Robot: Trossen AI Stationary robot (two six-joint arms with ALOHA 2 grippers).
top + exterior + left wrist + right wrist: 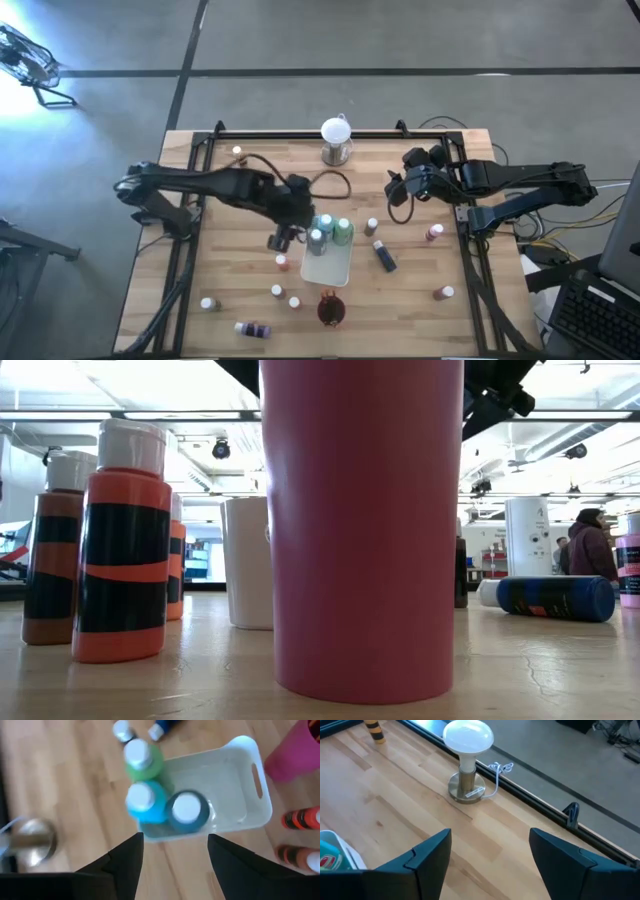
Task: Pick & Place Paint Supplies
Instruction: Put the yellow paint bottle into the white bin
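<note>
White tray (250, 815) holding three upright bottles at one end, green bottle (141, 760), light blue bottle (145, 802), teal bottle (187, 810), left gripper (175, 862) above them, fingers spread, empty, right gripper (490, 855) parted near globe lamp (468, 740), empty, dark red cup (331, 310) just beside tray.

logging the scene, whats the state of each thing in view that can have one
white tray: upright, holds three upright capped bottles at one end, rest bare
green bottle: upright in tray
teal bottle: upright in tray
dark blue bottle: lying on its side on table
dark red cup: upright
left end effector: open, empty, above tray
right end effector: open, empty
</note>
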